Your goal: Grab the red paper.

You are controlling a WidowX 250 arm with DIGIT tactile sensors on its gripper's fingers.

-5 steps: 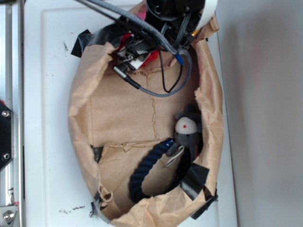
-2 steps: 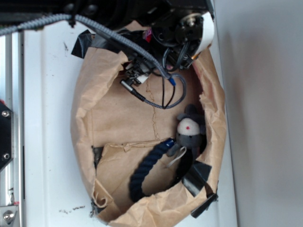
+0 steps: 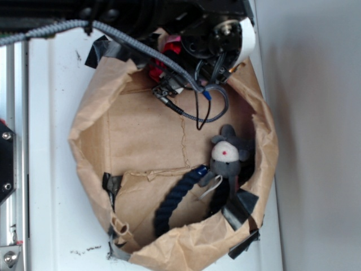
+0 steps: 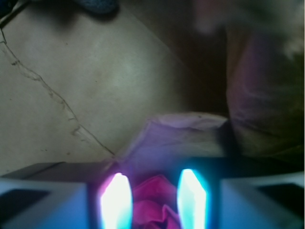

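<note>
A: The end effector (image 4: 153, 200) sat narrow, fingers (image 4: 116, 200) either side of the red paper (image 4: 155, 202).
B: Paper was right between them. Squeezing gently, lifting straight would've been best.

red paper (image 4: 153, 200) between tool (image 4: 153, 202) fingers (image 4: 116, 202)

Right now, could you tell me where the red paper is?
In the wrist view the red paper sits between the gripper's glowing fingertips; in the exterior view it is at the brown bag's top edge.
</note>
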